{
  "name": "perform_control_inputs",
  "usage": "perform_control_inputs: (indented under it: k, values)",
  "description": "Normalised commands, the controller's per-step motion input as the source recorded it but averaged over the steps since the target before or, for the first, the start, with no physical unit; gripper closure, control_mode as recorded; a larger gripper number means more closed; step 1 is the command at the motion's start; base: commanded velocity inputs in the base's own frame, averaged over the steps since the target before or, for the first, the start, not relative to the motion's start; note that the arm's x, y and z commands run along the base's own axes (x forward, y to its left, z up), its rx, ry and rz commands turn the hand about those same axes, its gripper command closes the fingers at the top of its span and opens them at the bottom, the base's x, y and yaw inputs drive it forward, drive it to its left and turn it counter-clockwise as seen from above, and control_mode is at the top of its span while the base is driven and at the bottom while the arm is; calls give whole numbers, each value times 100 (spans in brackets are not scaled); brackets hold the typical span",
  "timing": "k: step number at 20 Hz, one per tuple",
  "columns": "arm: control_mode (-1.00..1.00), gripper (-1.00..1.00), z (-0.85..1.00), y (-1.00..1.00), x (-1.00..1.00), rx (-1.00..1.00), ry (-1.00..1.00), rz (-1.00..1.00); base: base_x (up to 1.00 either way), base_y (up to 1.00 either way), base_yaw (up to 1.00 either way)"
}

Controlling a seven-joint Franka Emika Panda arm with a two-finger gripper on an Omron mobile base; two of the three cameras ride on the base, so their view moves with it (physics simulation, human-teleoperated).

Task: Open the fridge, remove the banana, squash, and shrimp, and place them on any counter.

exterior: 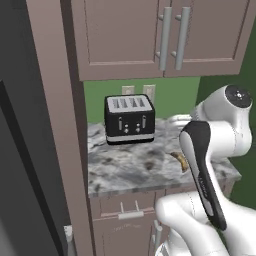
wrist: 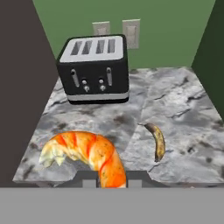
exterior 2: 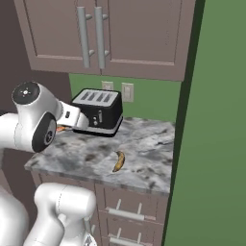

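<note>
The shrimp is held clenched in the tool above the counter front edge; the banana already lies there. It should be lowered onto bare stone, clear of the toaster, before release

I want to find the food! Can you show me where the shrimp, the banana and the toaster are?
shrimp (wrist: 89, 151): hand view, on its orange curved back.
banana (exterior 2: 118, 161): right base view, on its middle, lying on the counter.
toaster (exterior: 129, 120): left base view, on its black front.

black toaster, two wall outlets
</note>
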Motion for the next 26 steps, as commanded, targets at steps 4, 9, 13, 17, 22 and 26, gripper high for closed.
perform_control_inputs:
  k: [4, 9, 13, 17, 22, 26]
  values:
    - [-100, 100, -57, 0, 68, 0, 13, 2, 0, 0, 0]
    - [-100, 100, -71, -6, 60, -2, 13, 3, 0, 0, 0]
    - [-100, 100, -78, -6, 51, -4, 14, 4, 0, 0, 0]
    - [-100, 100, -72, -9, 57, -2, 11, 3, 0, 0, 0]
    - [-100, 100, -64, -7, 61, 0, 10, 2, 0, 0, 0]
    - [-100, 100, -64, -1, 59, 0, 11, 1, 0, 0, 0]
